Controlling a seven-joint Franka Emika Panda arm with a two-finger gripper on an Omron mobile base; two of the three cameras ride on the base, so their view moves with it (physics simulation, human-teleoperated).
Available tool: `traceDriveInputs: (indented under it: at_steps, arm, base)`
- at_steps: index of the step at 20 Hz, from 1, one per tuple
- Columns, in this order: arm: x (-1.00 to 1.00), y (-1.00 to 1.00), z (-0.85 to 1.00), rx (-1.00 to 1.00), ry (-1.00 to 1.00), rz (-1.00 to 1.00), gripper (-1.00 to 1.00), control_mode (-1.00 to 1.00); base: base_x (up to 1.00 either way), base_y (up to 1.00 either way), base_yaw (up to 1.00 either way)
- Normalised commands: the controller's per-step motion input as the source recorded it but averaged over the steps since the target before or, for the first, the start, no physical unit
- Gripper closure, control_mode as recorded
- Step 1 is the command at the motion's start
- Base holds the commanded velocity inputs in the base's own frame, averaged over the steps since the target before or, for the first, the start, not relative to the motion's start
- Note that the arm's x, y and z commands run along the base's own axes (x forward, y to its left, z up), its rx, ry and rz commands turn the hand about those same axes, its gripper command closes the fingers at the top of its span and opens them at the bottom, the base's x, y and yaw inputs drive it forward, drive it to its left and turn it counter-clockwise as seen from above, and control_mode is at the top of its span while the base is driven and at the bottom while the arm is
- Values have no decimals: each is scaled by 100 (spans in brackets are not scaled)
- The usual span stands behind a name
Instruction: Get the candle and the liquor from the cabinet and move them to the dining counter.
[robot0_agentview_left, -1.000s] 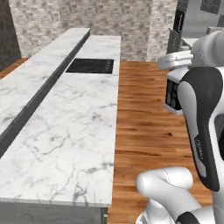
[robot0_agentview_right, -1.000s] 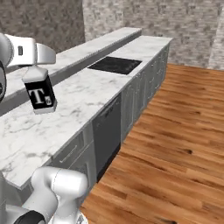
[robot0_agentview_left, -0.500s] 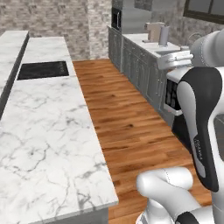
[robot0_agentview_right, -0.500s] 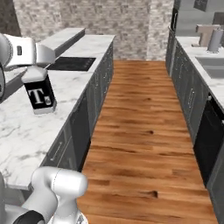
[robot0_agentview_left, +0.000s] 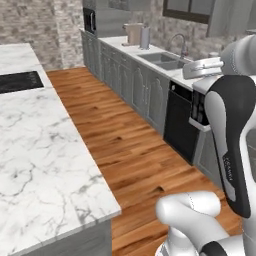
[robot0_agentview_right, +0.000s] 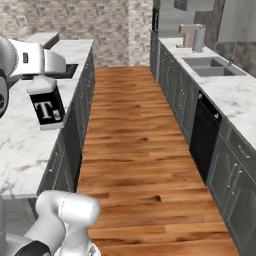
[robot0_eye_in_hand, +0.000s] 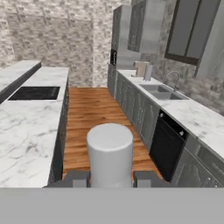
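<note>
Gripper (robot0_eye_in_hand: 111, 178): closed on the liquor (robot0_agentview_right: 46, 104), 1 dark fingertip on each side of the bottle's pale top in the hand view.
Liquor: hangs upright under the hand, dark body with a pale label, held in the air beside the marble counter (robot0_agentview_right: 20, 135).
Marble counter: on the robot's left, with a black cooktop (robot0_agentview_left: 19, 81) set in it farther along.
Floor (robot0_agentview_right: 137, 150): wood planks, running between the counter and the grey base cabinets.
Sink (robot0_agentview_right: 212, 66): in the right-hand worktop, black dishwasher (robot0_agentview_right: 204, 134) below it.

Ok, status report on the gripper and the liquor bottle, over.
Gripper shut on the dark square-shouldered liquor bottle. Bottle upright, off the white veined marble island counter. Wood-floor aisle ahead unobstructed.
</note>
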Motion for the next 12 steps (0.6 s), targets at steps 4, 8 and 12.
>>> traceDriveInputs:
  at_steps: [4,8,12]
  arm:
    - [0,0,0,0,0,0,100,100]
    - [0,0,0,0,0,0,100,100]
    - [0,0,0,0,0,0,100,100]
  base:
    - [-47,87,-14]
    - [-34,96,-9]
    - [-28,94,-7]
